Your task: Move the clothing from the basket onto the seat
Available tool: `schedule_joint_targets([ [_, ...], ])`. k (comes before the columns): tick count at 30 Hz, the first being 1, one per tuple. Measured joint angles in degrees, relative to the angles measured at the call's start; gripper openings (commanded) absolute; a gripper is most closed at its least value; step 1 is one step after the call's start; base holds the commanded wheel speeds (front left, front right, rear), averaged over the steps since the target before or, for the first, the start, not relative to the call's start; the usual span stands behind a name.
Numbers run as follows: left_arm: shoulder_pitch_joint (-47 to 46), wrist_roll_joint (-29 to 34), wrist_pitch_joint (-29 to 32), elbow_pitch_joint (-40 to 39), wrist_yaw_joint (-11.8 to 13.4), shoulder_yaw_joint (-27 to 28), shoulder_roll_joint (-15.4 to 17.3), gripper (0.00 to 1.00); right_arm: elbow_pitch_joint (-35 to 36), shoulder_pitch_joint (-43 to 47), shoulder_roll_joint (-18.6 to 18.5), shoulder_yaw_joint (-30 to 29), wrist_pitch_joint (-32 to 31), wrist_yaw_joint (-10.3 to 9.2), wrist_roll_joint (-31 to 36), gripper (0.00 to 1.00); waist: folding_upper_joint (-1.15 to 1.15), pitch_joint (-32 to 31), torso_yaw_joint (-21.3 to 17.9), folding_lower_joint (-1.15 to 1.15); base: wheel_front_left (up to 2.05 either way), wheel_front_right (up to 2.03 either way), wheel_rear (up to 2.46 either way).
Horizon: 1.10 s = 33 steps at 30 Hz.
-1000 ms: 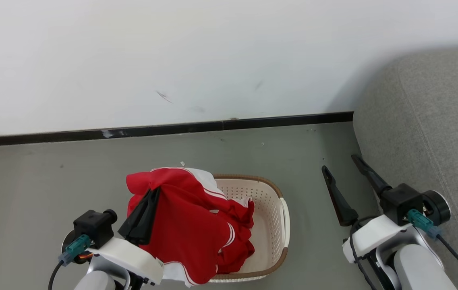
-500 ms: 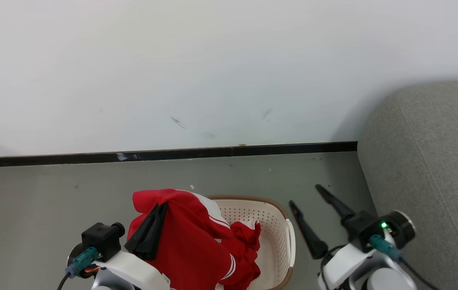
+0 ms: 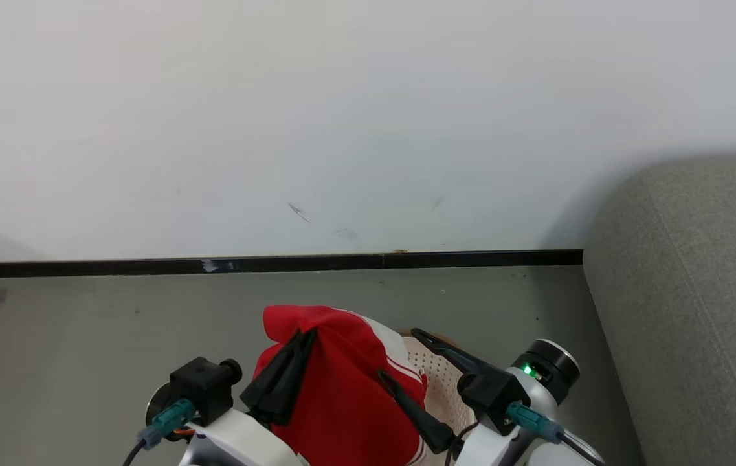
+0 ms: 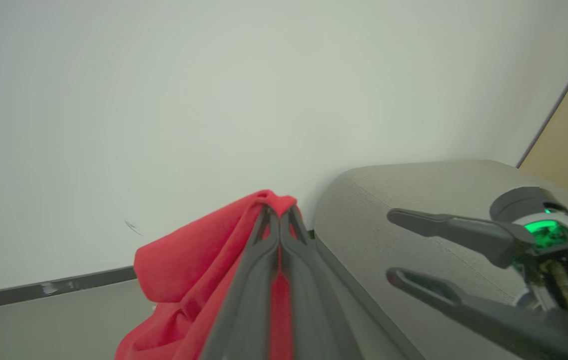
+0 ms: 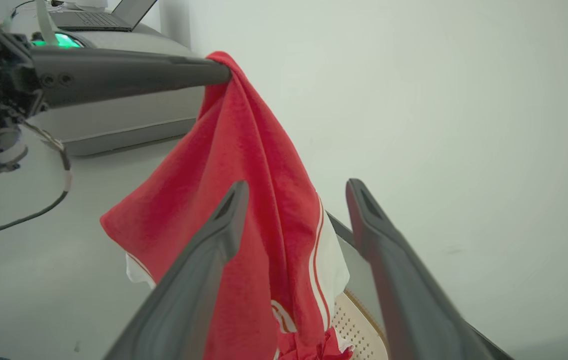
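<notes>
Head view, at the left gripper [image 3: 303, 341]: clamps fully shut on a top fold of the clothing [image 3: 342, 408], directly above the basket [image 3: 440, 387]. Holds that fold high, presumably to let the red cloth hang long and come free of the basket instead of dragging across it. Drapes down over the basket's left part; cannot tell whether the lower hem clears it, or whether another garment lies inside.

At the right gripper [image 3: 397, 353]: stands wide open, grips nothing, also above the basket, one finger to each side of the hanging white-striped edge; cannot tell whether either finger touches the cloth. Likely poised to take the cloth over from the left gripper, which then lets go.

Right of the basket, well apart: the seat [image 3: 685, 291], bare where visible, none of the clothing on it yet.

Judged as mid-transfer: pick done, handover to the right gripper to come. Risks a snag on the basket if the hem trails low.
</notes>
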<state>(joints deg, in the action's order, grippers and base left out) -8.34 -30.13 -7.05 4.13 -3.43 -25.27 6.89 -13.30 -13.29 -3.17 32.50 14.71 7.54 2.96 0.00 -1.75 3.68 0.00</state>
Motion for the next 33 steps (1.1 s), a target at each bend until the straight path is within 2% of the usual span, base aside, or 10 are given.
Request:
schedule_joint_targets([
  [9,0.73,0.46,2.58,-5.16,-0.33,-4.12,-0.44,0.0,-1.13,-2.47,-0.21,2.4,0.0,0.0,-1.51,1.0,0.0,-0.21,1.17,0.0,0.0,0.0,0.0],
  [21,1.57,0.26,5.56,-10.12,-0.85,-6.7,-0.42,0.0,-2.46,-3.75,-0.25,7.03,0.0,0.0,-3.61,1.0,0.0,-0.17,1.89,0.0,0.0,0.0,0.0],
  [22,1.87,0.0,5.78,-10.46,-0.86,-6.82,-0.41,0.0,-2.55,-3.75,-0.25,7.28,0.0,0.0,-3.81,0.76,0.0,-0.16,1.86,0.0,0.0,0.0,0.0],
  [23,2.07,-0.1,6.04,-10.7,-1.03,-6.92,-0.4,0.0,-2.67,-3.75,-0.25,7.49,0.0,0.0,-4.0,0.4,0.0,-0.14,1.82,0.0,0.0,0.0,0.0],
  [25,2.27,-0.12,6.42,-11.28,-1.1,-6.98,-0.35,0.0,-3.09,-3.75,-0.25,7.86,0.0,0.0,-4.42,0.0,0.0,-0.1,1.73,0.0,0.0,0.0,0.0],
  [33,3.07,-0.13,6.81,-12.63,-0.91,-6.17,0.38,0.0,-3.61,-3.69,-0.24,7.19,0.0,0.0,-6.56,0.0,0.0,0.14,1.21,0.0,0.0,0.0,0.0],
])
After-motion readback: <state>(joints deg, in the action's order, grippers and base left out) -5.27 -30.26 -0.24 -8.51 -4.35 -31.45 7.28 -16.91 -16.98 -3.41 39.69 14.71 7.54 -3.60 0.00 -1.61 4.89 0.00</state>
